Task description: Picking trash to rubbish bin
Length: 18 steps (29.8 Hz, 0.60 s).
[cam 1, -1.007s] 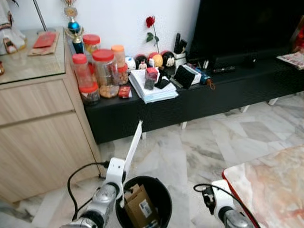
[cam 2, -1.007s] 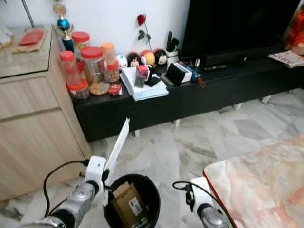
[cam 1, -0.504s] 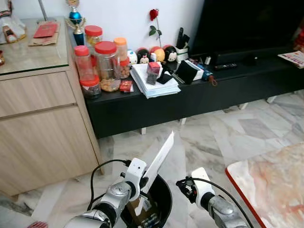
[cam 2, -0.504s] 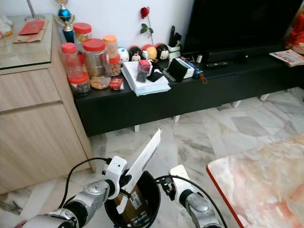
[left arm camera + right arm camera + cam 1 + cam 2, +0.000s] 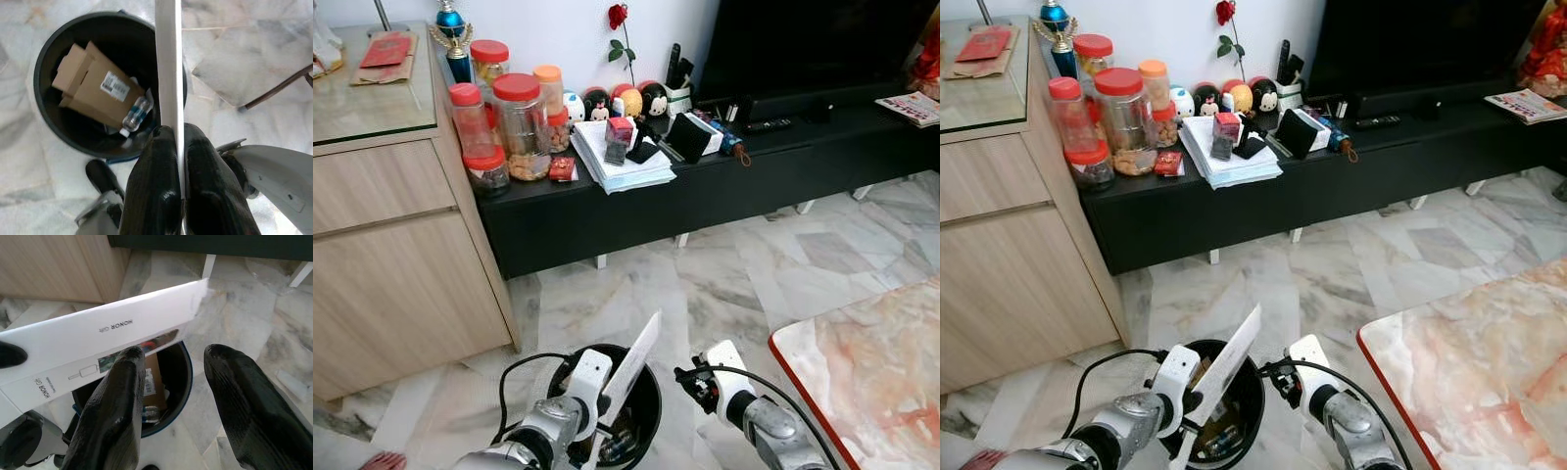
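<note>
A flat white box (image 5: 631, 366) with printed lettering is pinched edge-on by my left gripper (image 5: 178, 147), which is shut on it. The box tilts up over the black round bin (image 5: 647, 419) on the marble floor. Inside the bin lie a brown cardboard box (image 5: 93, 88) and a small clear plastic bottle (image 5: 135, 114). My right gripper (image 5: 171, 377) hangs open just right of the bin, its fingers (image 5: 115, 401) close beside the white box (image 5: 102, 345) without touching it.
A pink marble table (image 5: 871, 372) stands at the right. A wooden cabinet (image 5: 401, 255) stands at the left. Behind runs a low black TV bench (image 5: 705, 196) with jars, papers and figurines. Black cables (image 5: 524, 370) loop at my wrists. Toes of a foot (image 5: 382, 460) are at the lower left.
The white box has sunk lower over the bin with my left gripper. The camera has shifted, so the bench and cabinet sit a little differently. The right gripper has moved across at about the same height.
</note>
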Motion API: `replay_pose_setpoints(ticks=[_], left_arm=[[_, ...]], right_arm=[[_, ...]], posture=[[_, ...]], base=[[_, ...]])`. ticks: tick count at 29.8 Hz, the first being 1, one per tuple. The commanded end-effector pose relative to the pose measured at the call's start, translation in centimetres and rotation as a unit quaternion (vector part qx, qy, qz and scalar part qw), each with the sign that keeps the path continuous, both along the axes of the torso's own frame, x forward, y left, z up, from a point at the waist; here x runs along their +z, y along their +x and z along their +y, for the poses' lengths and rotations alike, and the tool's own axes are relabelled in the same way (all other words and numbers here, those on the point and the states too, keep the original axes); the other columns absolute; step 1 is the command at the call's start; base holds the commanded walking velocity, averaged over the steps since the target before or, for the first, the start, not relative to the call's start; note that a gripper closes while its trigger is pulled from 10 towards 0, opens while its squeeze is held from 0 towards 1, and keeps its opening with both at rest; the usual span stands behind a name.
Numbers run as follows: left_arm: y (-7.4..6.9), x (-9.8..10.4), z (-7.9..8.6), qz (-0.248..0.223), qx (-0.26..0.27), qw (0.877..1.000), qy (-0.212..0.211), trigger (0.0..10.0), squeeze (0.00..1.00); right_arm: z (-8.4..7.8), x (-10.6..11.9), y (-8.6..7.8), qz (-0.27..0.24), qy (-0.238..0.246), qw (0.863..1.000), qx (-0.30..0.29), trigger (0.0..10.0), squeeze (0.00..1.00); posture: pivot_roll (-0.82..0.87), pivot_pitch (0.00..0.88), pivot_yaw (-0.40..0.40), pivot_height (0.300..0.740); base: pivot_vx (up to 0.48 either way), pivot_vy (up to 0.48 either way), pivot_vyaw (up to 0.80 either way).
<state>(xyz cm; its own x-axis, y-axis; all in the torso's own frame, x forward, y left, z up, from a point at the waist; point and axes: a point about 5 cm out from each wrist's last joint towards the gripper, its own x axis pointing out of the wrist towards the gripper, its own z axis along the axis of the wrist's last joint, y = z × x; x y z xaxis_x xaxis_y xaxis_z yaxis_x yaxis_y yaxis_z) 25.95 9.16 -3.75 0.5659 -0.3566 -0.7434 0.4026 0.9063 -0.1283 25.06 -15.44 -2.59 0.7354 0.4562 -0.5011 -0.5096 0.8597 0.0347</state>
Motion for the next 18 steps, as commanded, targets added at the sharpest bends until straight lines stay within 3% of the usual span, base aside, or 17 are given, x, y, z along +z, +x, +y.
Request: replay_pose_setpoints(ticks=[1,5,6,7,8,10,18], left_arm=[[-0.56,-0.43,-0.01,0.016,0.010,1.000,-0.005,10.0,0.00],[-0.67,-0.51,0.07,0.026,0.014,0.999,-0.012,10.0,0.00],[-0.68,-0.52,0.05,0.027,0.015,0.999,-0.013,10.0,0.15],[-0.67,-0.51,0.05,0.027,0.015,0.999,-0.014,10.0,0.38],[-0.67,-0.51,0.05,0.027,0.016,0.999,-0.014,10.0,0.95],[-0.65,-0.50,0.06,0.027,0.018,0.999,-0.015,10.0,1.00],[-0.48,-0.39,0.19,0.025,0.022,0.999,-0.016,10.0,1.00]], right_arm=[[-0.14,0.12,0.04,-0.002,-0.001,1.000,0.000,10.0,0.00],[-0.19,0.12,0.03,-0.002,-0.004,1.000,0.001,10.0,0.00],[-0.19,0.12,0.03,-0.002,-0.004,1.000,0.000,10.0,0.00],[-0.21,0.13,0.02,-0.002,-0.003,1.000,0.000,10.0,0.00],[-0.23,0.12,0.02,-0.002,-0.004,1.000,0.000,10.0,0.00],[-0.29,0.10,0.00,-0.002,-0.005,1.000,-0.001,10.0,0.00],[-0.33,0.06,-0.05,0.000,-0.003,1.000,-0.004,10.0,0.00]], posture=[[0.02,0.090,-0.101,0.740],[0.01,0.090,-0.100,0.740],[0.01,0.090,-0.100,0.740],[0.01,0.089,-0.101,0.740],[0.01,0.089,-0.101,0.740],[0.02,0.090,-0.101,0.740],[0.02,0.089,-0.101,0.740]], base=[[0.000,0.000,0.00],[0.000,0.000,0.00],[0.000,0.000,0.00],[0.000,0.000,0.00],[0.000,0.000,0.00],[0.000,0.000,0.00],[0.000,0.000,0.00]])
